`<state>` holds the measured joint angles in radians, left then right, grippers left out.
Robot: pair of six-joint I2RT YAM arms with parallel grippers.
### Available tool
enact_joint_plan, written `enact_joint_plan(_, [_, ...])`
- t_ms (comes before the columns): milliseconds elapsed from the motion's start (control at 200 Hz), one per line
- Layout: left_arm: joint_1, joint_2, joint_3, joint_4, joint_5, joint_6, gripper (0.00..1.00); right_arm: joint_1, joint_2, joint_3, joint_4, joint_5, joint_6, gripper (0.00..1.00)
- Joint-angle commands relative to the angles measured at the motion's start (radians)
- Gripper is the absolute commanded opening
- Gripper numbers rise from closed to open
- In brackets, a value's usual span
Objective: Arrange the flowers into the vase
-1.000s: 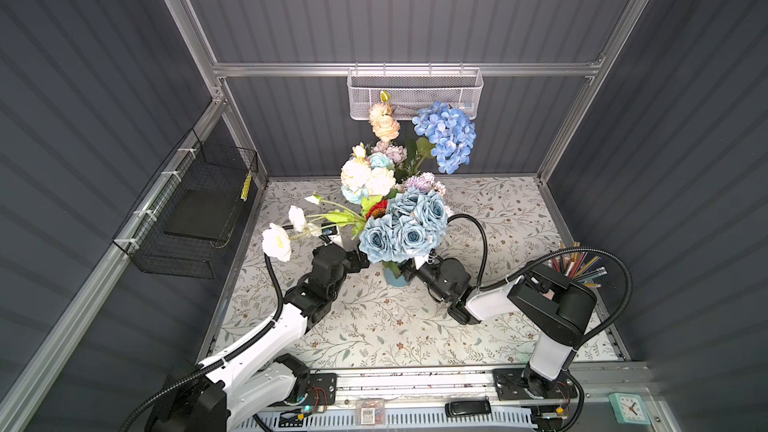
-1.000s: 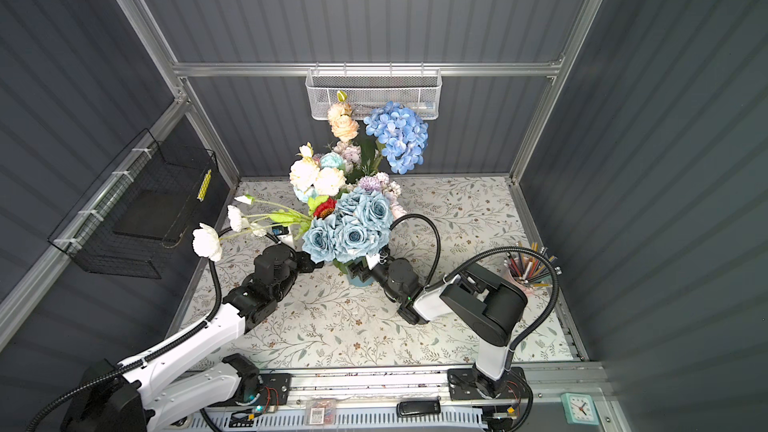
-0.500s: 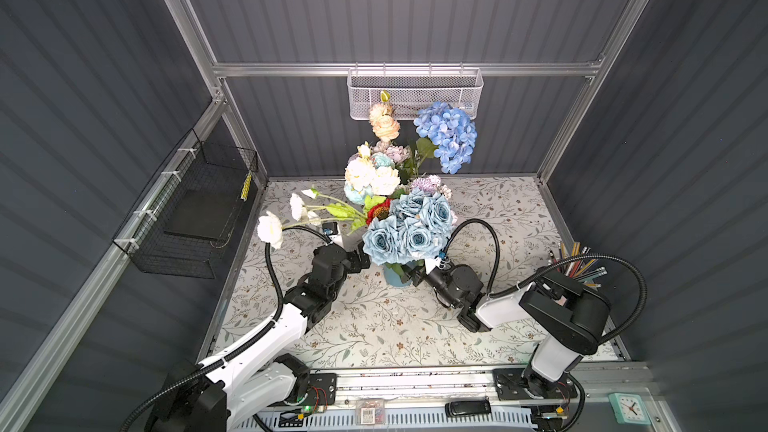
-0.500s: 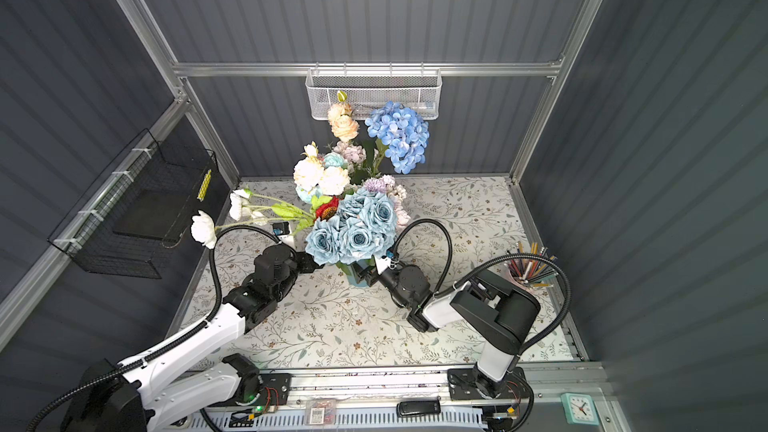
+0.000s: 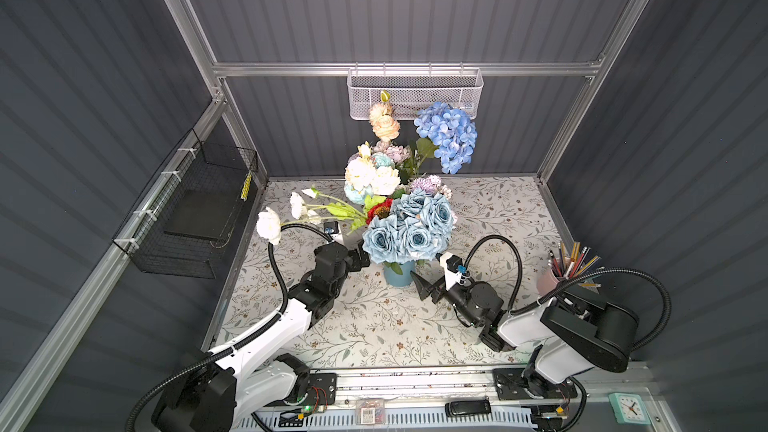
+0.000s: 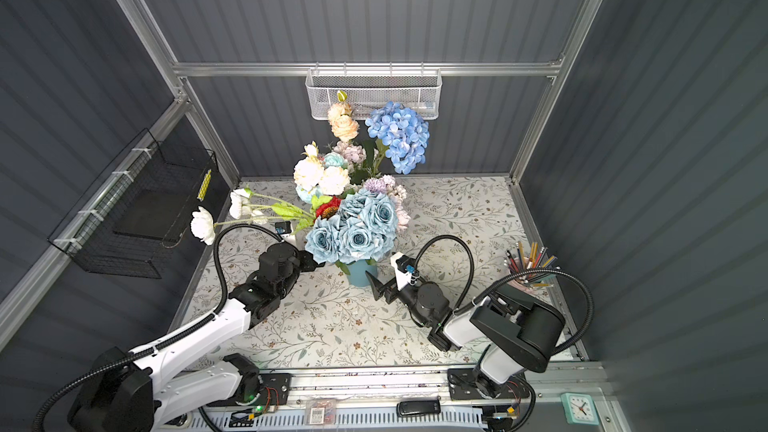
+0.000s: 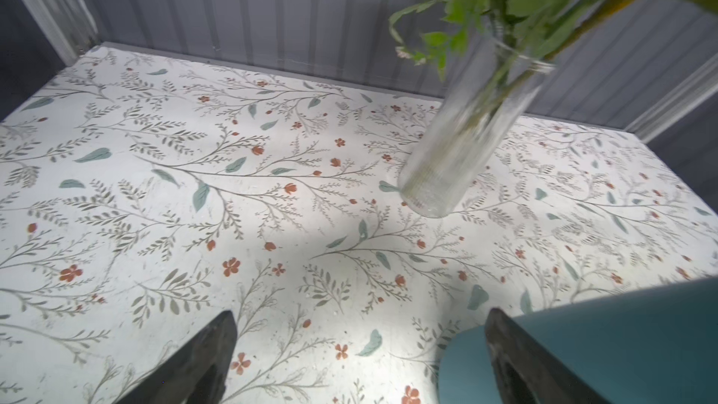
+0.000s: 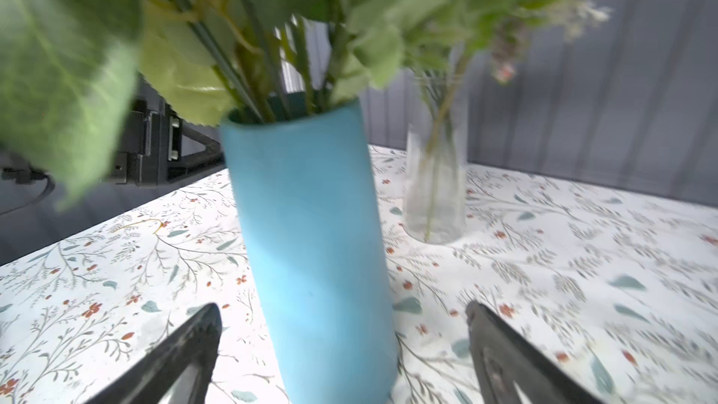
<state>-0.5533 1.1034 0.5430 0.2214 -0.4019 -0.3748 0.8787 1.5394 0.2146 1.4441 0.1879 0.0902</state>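
A blue vase (image 5: 397,276) (image 6: 360,275) stands mid-table with pale-blue roses (image 5: 409,228) over it. Behind rise more flowers: a blue hydrangea (image 5: 449,135), peach roses (image 5: 384,122), cream blooms (image 5: 368,176) and a red daisy (image 5: 380,210). White flowers (image 5: 268,226) lean out to the left. A glass vase (image 7: 466,141) (image 8: 435,188) holds green stems; the blooms hide it in both top views. My left gripper (image 7: 361,328) (image 5: 360,258) is open beside the blue vase (image 7: 582,343). My right gripper (image 8: 342,318) (image 5: 424,284) is open, the blue vase (image 8: 311,250) standing untouched ahead of its fingertips.
A pink cup of pencils (image 5: 548,282) stands at the table's right edge by the right arm. A white mesh basket (image 5: 415,93) hangs on the back wall and a black wire basket (image 5: 195,209) on the left wall. A small clock (image 5: 629,407) sits at the front right.
My right gripper has drawn back from the blue vase toward the front right and opened a little wider. The white flowers have shifted slightly up and left. The left arm has barely moved.
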Motion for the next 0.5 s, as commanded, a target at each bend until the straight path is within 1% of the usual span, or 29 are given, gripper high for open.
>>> enact_joint_plan(0, [0.043,0.027,0.013,0.017,-0.026,0.024,0.99,-0.024,-0.039,-0.030,0.022,0.131,0.044,0.98])
enact_joint_plan(65, [0.082,0.041,0.003,0.024,-0.025,0.024,0.99,-0.053,-0.081,-0.036,-0.019,0.149,0.056,0.98])
enact_joint_plan(100, [0.108,0.048,0.002,0.022,-0.023,0.016,0.99,-0.064,-0.112,-0.027,-0.066,0.180,0.059,0.98])
enact_joint_plan(145, [0.136,0.062,-0.002,0.030,-0.023,0.015,0.99,-0.091,-0.163,0.000,-0.183,0.208,0.074,0.98])
enact_joint_plan(235, [0.189,0.098,0.007,0.035,-0.035,0.013,0.99,-0.161,-0.277,0.074,-0.463,0.203,0.129,0.98])
enact_joint_plan(280, [0.213,0.115,0.015,0.034,-0.044,0.017,0.99,-0.203,-0.331,0.105,-0.572,0.186,0.147,0.98])
enact_joint_plan(385, [0.248,0.148,0.023,0.072,-0.075,0.043,0.99,-0.281,-0.413,0.158,-0.734,0.193,0.143,0.99])
enact_joint_plan(410, [0.256,0.155,0.025,0.082,-0.080,0.051,0.99,-0.296,-0.454,0.172,-0.771,0.203,0.139,0.99])
enact_joint_plan(495, [0.286,0.182,0.031,0.113,-0.098,0.088,0.99,-0.375,-0.503,0.205,-0.886,0.202,0.144,0.99])
